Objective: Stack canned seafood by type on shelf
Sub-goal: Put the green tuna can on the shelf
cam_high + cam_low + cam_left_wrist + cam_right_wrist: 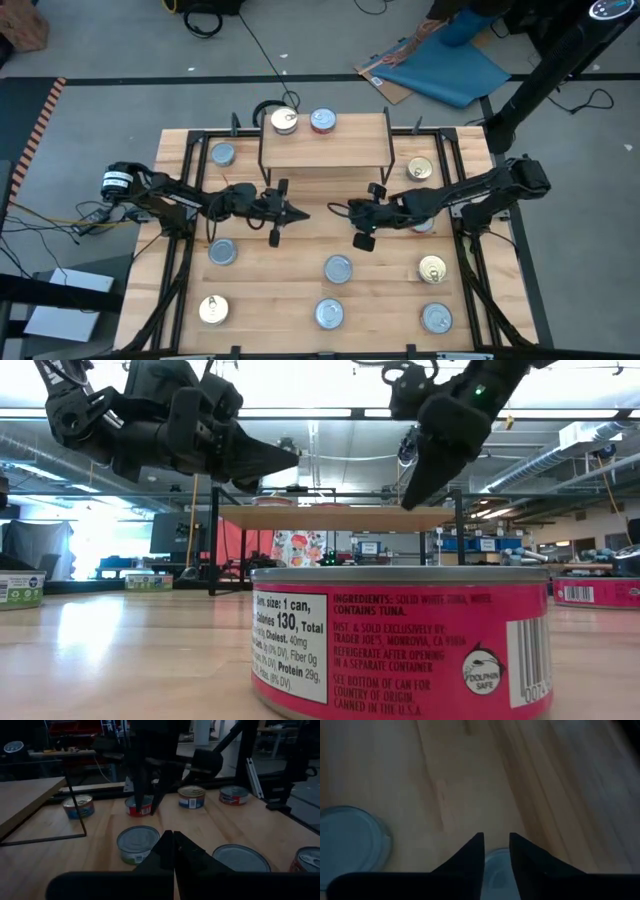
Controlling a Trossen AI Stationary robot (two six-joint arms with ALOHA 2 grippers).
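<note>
- A red tuna tin (400, 645) is sitting right in front of the low camera, on the tabletop (300, 250), well in front of the shelf.
- The shelf (325, 150) is standing at the back middle of the tabletop. Two tins are already sitting side by side on it: a gold-topped tin (284, 121) and a red-rimmed tin (322, 121). They look like two different kinds, so I think each one is starting its own pile.
- The other tins are still waiting on the tabletop, so the job looks only just begun. A silver tin (222, 154) is sitting just left of the shelf and a gold tin (420, 169) just right of it. More tins, like the silver one (338, 268), are lying in front of the shelf.
- The right gripper (496, 847) is hanging in front of the shelf, a bit to its right. Its jaws are standing a little apart and are holding nothing. A silver tin top (492, 870) is showing just under its tips, so it may be lining up to pick that tin.
- The left gripper (290, 213) is waiting in front of the shelf, a bit to its left. Its jaws are squeezed together with nothing in them.
</note>
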